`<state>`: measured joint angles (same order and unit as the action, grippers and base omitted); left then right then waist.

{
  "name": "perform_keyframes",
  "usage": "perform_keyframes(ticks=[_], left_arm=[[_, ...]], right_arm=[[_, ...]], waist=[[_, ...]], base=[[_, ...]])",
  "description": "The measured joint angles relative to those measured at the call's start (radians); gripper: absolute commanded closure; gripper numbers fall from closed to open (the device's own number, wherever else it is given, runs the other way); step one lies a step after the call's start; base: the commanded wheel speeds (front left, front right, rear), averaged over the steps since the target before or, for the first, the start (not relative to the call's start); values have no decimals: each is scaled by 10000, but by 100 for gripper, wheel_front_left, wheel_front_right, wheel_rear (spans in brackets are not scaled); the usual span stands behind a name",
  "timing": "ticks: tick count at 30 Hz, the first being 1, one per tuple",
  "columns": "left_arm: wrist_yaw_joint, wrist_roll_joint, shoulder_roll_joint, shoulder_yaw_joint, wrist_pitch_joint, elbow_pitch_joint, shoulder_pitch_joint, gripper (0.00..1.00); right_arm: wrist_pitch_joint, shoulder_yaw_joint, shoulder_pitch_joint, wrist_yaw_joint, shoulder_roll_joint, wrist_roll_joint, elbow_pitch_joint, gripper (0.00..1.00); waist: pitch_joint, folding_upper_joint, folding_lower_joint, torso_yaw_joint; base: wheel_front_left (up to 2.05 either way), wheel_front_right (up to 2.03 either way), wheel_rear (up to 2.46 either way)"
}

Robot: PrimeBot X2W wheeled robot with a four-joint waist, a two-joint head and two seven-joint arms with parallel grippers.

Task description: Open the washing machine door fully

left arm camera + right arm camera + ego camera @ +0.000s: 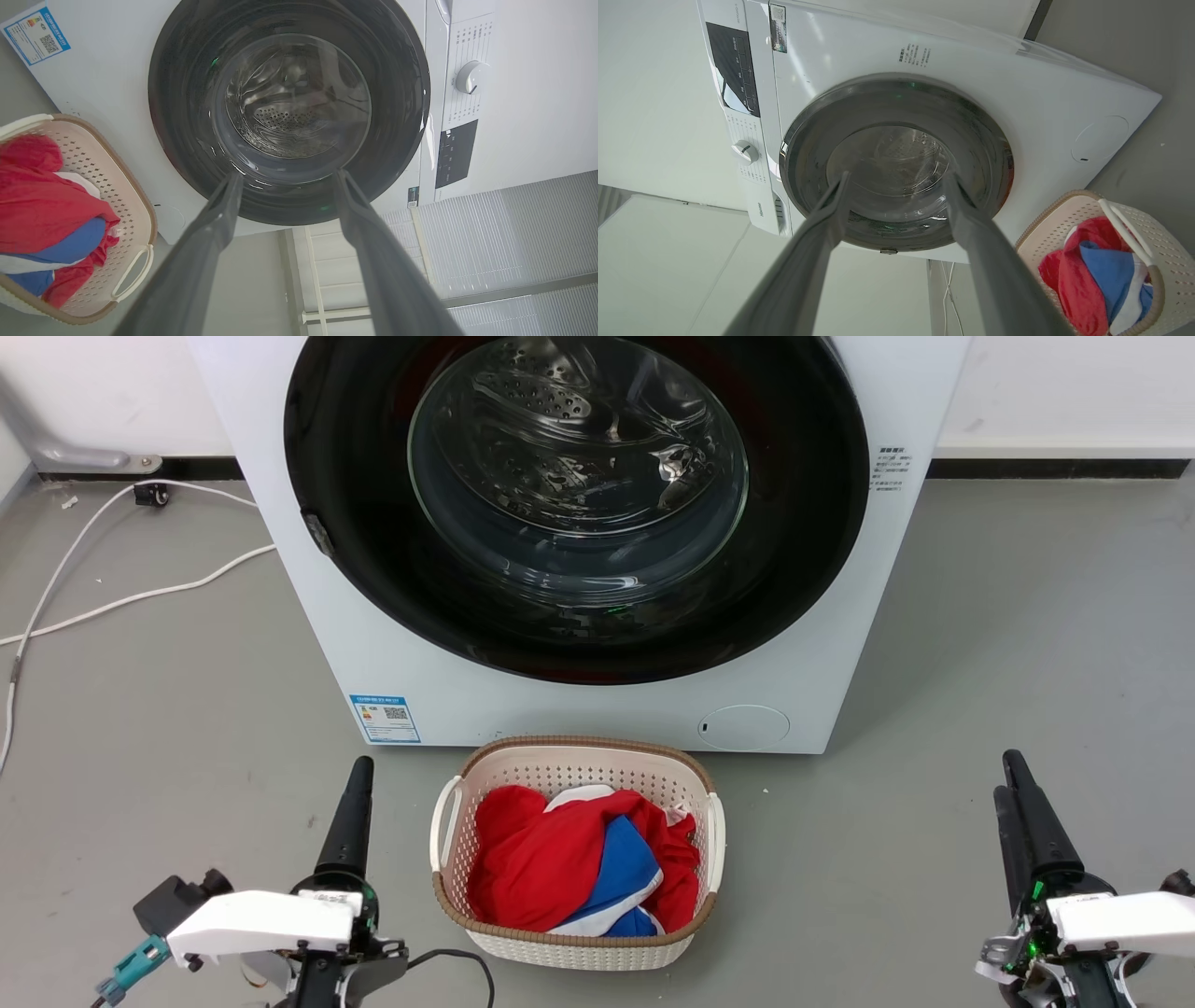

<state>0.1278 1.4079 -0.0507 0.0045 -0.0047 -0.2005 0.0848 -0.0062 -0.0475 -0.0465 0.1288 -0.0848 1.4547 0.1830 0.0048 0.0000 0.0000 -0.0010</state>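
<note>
The washing machine [560,714] is a white box straight ahead on the grey floor. Its round washing machine door [803,523] has a glossy black rim and a clear glass centre, and it lies flush against the front, closed. A small grey fitting [316,532] sits on the rim's left edge. My left gripper [360,767] is at the lower left, open and empty, well short of the machine. My right gripper [1008,775] is at the lower right, also open and empty. In the wrist views, the left gripper [287,177] and right gripper [896,177] both frame the door [177,93] [808,154] between spread fingers.
A cream laundry basket [579,744] with red and blue clothes stands on the floor right in front of the machine, between my arms. White cables [93,597] trail over the floor at the left. A round white filter cover [744,726] sits low on the machine's front.
</note>
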Motion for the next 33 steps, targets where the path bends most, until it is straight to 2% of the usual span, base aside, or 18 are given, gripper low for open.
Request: perform_keyframes(ticks=[11,18,25,33], left_arm=[[0,-2573,0,-445,-405,301,68,0],[-4,-4667,-4,-671,-623,311,121,0],[-316,-6464,-132,-993,-867,393,169,0],[-640,-7752,-345,-1319,-1087,437,178,0]], right_arm=[[-414,48,51,0,-165,-2504,-255,0],[-476,15,75,2,-178,-4289,-366,0],[-447,46,84,2,-173,-5770,-537,0],[-339,65,113,2,-176,-7258,-675,0]], waist=[[4,0,0,-4],[3,0,0,-15],[3,0,0,-22],[-1,0,0,-25]], base=[[0,0,0],[0,0,0],[0,0,0],[0,0,0]])
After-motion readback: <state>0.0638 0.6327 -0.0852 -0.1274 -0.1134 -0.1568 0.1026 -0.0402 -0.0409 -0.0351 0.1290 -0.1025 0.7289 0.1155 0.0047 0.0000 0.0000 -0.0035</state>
